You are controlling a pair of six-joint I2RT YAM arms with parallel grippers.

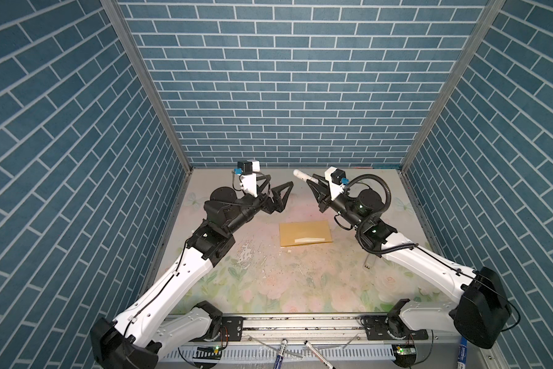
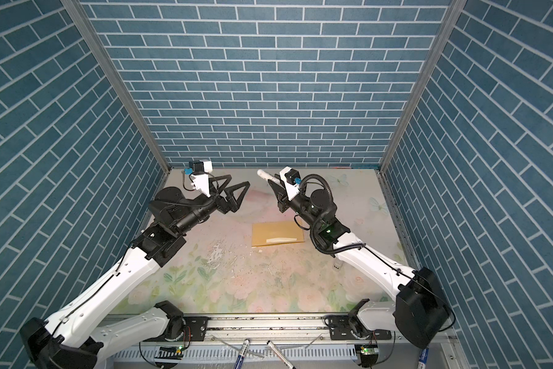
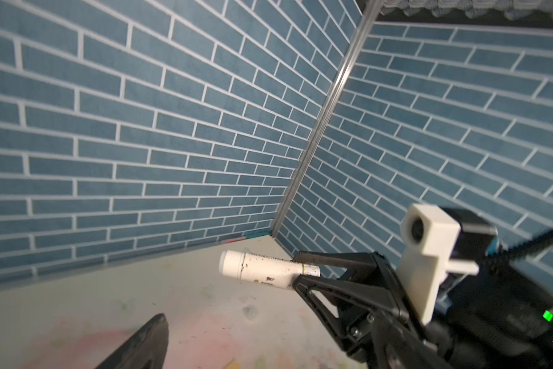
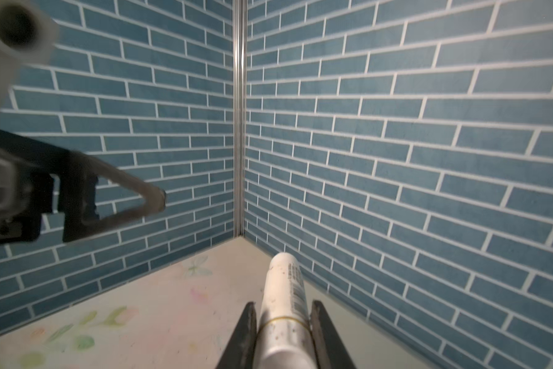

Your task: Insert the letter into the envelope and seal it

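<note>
The golden-tan envelope lies flat in the middle of the floral table mat. A pale cream sliver shows on its front part. The letter as a sheet is hidden. My right gripper hangs above the far table, shut on a white glue stick whose capped end points to the back left. My left gripper is raised across from it, open and empty, just a little apart from the stick. Neither gripper touches the envelope.
Blue brick walls close the back and both sides. A worn, flaky patch marks the mat left of the envelope. A small grey object lies under the right arm. Markers rest on the front rail.
</note>
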